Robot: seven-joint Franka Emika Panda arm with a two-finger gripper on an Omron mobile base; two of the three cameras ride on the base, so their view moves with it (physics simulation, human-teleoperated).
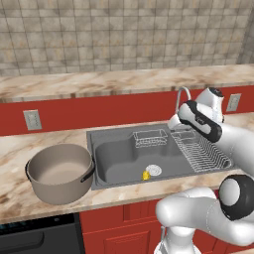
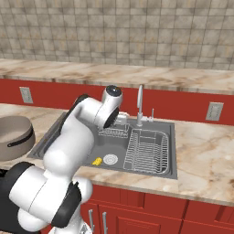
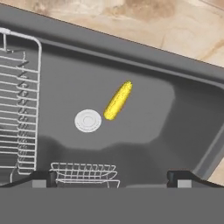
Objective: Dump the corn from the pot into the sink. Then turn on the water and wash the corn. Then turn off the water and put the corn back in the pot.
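In the hand view the gripper (image 3: 113, 177) stood with its jaws spread wide and nothing between them, its two small dark fingertips (image 3: 43, 177) far apart at the lower edge. Ahead of it lay one corn (image 3: 118, 100), a slim yellow cob with a kernelled skin, flat on the smooth dark grey floor of the sink (image 3: 183, 113). Just beside the corn's nearer end sat one round silver drain (image 3: 88, 120), close to it but apart. One small wire basket (image 3: 85, 173) sat directly in front of the gripper, between the fingertips, and one wire dish rack (image 3: 19, 105) of thin white bars ran up the picture's left. Beyond the sink's far rim lay the marbled beige worktop (image 3: 144, 22).

The left base view added what the hand view lacked: one pot (image 1: 60, 172), large, round and taupe-grey with a lighter beige inside and a dark loop handle, standing on the worktop right beside the sink, away from the gripper. The corn there showed as a small yellow spot touching the drain's edge. A curved metal tap (image 1: 181, 96) rose behind the arm.

The right base view showed the tap as a slender upright spout at the sink's back rim, the rack filling the basin beneath it, and the pot cut by the picture's edge. Two wall sockets (image 2: 26, 95) sat on the red backsplash.
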